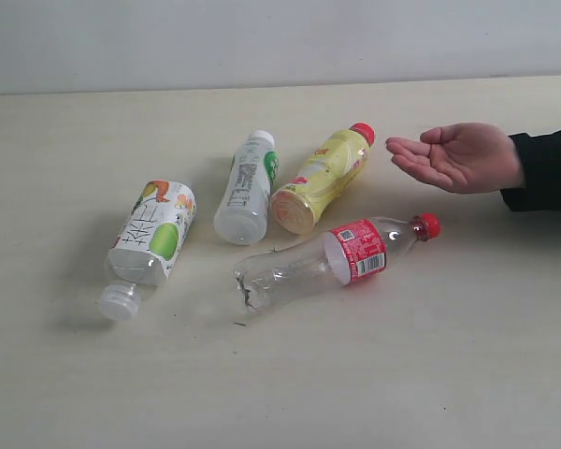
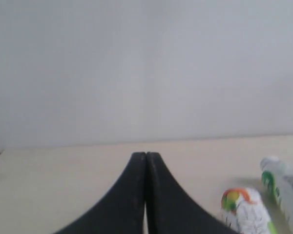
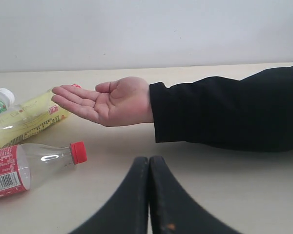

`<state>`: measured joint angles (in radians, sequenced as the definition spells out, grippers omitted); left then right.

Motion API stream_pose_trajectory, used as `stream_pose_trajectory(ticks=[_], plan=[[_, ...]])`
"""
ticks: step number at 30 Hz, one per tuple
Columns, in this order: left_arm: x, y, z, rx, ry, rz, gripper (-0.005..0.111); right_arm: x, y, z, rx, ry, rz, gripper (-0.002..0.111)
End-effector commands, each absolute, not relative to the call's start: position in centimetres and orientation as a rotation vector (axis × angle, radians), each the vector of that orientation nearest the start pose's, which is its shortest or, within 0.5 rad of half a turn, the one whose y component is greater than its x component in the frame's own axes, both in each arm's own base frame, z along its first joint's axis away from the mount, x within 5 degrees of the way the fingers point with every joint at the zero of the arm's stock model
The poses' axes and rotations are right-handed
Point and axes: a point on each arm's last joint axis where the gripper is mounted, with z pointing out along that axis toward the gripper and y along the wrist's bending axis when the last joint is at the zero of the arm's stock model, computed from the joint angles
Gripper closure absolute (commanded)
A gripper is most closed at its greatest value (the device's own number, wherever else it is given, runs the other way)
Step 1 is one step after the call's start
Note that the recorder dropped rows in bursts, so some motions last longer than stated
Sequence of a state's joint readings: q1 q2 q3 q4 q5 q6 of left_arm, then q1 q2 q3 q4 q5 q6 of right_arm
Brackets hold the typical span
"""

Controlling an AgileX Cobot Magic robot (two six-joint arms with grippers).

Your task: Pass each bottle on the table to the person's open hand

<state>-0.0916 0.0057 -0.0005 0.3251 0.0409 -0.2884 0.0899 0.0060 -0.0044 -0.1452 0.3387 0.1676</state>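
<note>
Beige table (image 1: pixel 467 374) holds four toppled bottles (image 1: pixel 313 265) beside open hand (image 1: pixel 458 157).

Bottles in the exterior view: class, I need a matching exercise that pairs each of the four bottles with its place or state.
1 fruit-label bottle
2 white bottle
3 yellow bottle
4 red-label bottle

a lies between two other bottles
b farthest from the open hand
c crumpled clear body, red cap
d cap nearest the hand

Pairs: 1-b, 2-a, 3-d, 4-c
</note>
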Motion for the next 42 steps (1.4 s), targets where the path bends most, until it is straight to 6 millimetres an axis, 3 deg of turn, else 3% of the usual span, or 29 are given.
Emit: stream_pose_trajectory(ticks=[1, 7, 13, 17, 20, 23, 27, 30, 36, 42], plan=[[5.4, -0.8, 22.4, 0.051, 1.368, -0.154, 0.107, 5.4, 0.1, 18.4, -0.012, 1.808, 0.046, 0.108], [5.2, -1.0, 23.0, -0.019, 1.302, -0.288, 0.107, 5.4, 0.1, 18.4, -0.012, 1.808, 0.046, 0.108], [4.9, -1.3, 23.9, -0.164, 1.202, -0.569, 0.107, 5.4, 0.1, 18.4, -0.012, 1.808, 0.046, 0.108], [3.7, -1.5, 25.9, -0.132, 0.952, -0.705, 0.107, 5.4, 0.1, 18.4, -0.012, 1.808, 0.046, 0.108], [2.7, -1.0, 28.8, -0.106, 0.808, -0.62, 0.107, 5.4, 0.1, 18.4, -0.012, 1.808, 0.046, 0.108], [3.2, -0.5, 32.1, -0.135, 0.819, -0.527, 0.107, 5.4, 0.1, 18.4, -0.012, 1.808, 0.046, 0.108], [6.4, -0.9, 36.1, -0.133, 1.003, -0.482, 0.107, 5.4, 0.1, 18.4, -0.012, 1.808, 0.046, 0.108], [10.1, -1.5, 36.9, -0.108, 1.219, -0.438, 0.107, 5.4, 0.1, 18.4, -0.012, 1.808, 0.046, 0.108], [18.0, -2.9, 35.3, -0.039, 1.559, -0.376, 0.107, 5.4, 0.1, 18.4, -0.012, 1.808, 0.046, 0.108], [23.1, -6.3, 32.6, 0.165, 1.764, -0.358, 0.107, 5.4, 0.1, 18.4, -0.012, 1.808, 0.046, 0.108]])
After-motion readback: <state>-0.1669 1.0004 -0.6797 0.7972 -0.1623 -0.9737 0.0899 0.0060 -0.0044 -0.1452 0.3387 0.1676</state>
